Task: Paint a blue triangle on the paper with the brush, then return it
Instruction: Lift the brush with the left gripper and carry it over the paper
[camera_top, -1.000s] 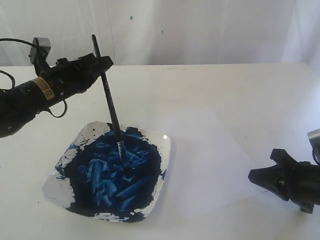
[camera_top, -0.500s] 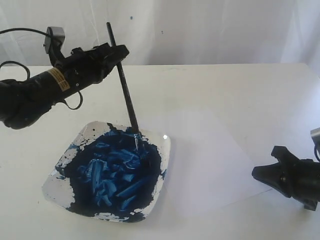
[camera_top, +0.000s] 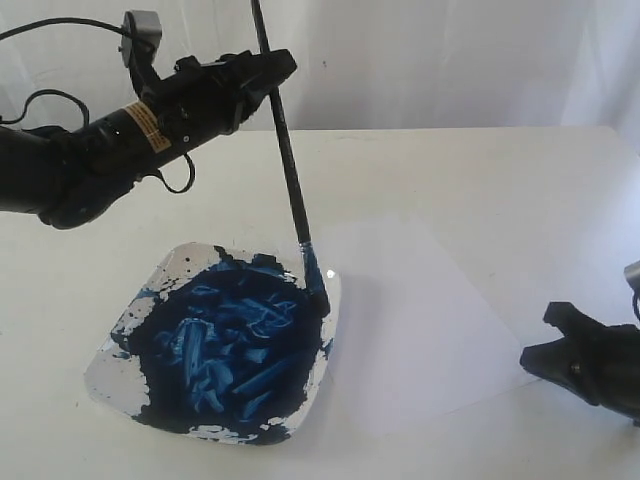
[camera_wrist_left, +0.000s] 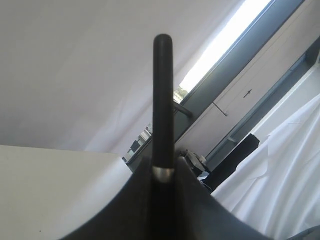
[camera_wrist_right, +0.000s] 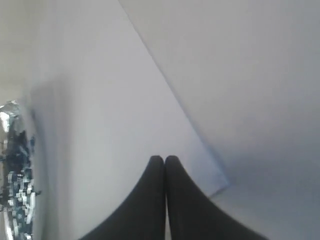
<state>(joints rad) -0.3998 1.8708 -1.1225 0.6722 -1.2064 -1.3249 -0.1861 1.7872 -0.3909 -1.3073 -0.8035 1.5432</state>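
Loading step, apparently ending: the left end effector grasps the tilted brush, its blue tip at the dish edge nearest the unmarked paper, perhaps just clear of paint. Next, carry the tip onto the paper. The right end effector is clenched and empty.

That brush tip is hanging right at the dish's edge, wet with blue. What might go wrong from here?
1. The brush has a paint-loaded tip right at the rim of the dish. It may drip onto the paper where no stroke belongs.
2. The left end effector grips high on the handle, far from the bristles. The brush could swivel or slip once it is pressed down, which would smear the lines.
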